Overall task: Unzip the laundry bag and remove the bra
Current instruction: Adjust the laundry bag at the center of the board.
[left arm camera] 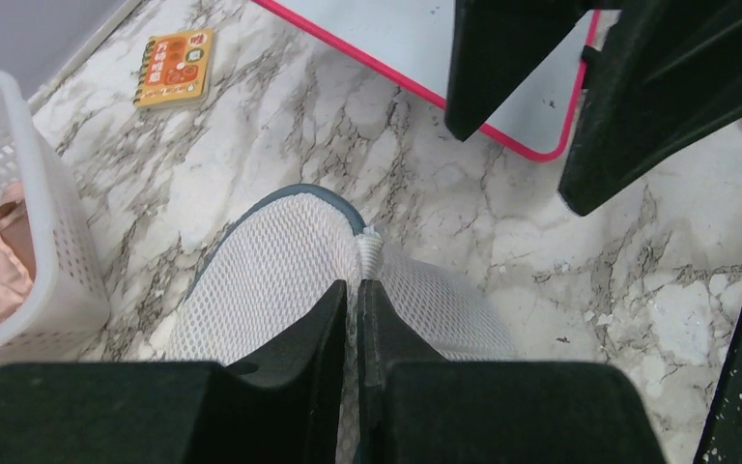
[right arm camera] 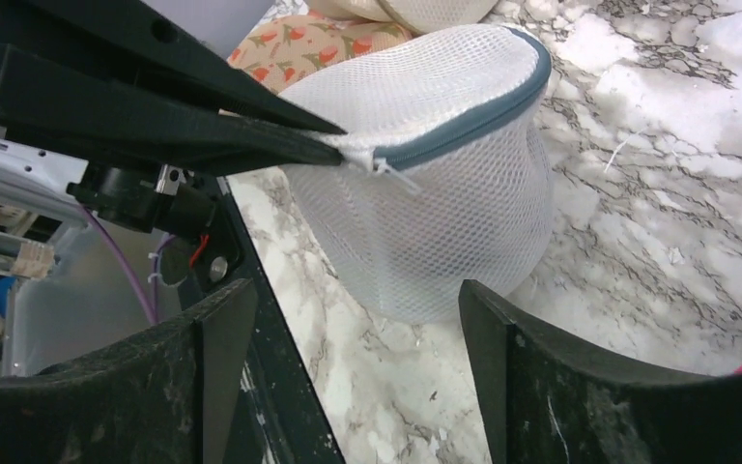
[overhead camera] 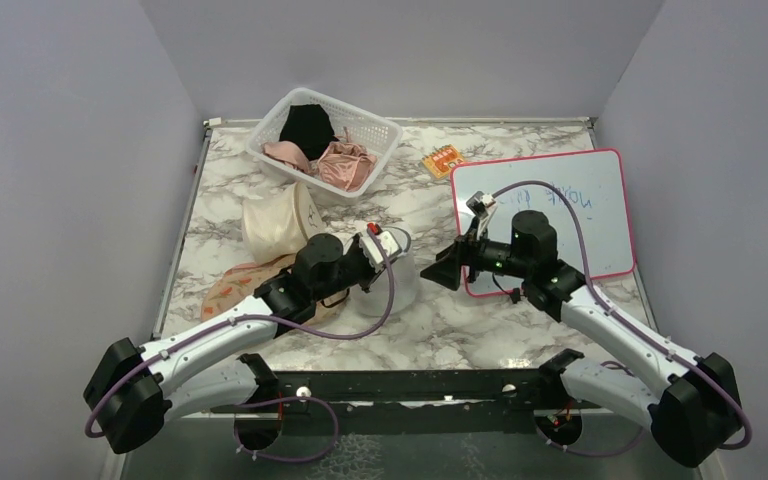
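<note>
Left wrist: left gripper (left arm camera: 355, 290) pinches laundry bag (left arm camera: 275, 266); booklet (left arm camera: 175, 66) print unreadable.

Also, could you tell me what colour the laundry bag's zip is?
The zip is grey-blue; the right wrist view shows it best.

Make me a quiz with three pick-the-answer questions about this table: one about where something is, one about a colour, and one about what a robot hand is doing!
1. Where is the orange booklet? A in the basket; B on the table by the whiteboard; C in a gripper.
2. What colour is the whiteboard's frame? A blue; B green; C pink-red.
3. What is the left gripper doing? A pinching the laundry bag; B hanging open; C lying on the table.
Answers: B, it lies on the marble near the board's corner; C, a pink-red edge rings the board; A, it is closed on the mesh by the zip.
</note>
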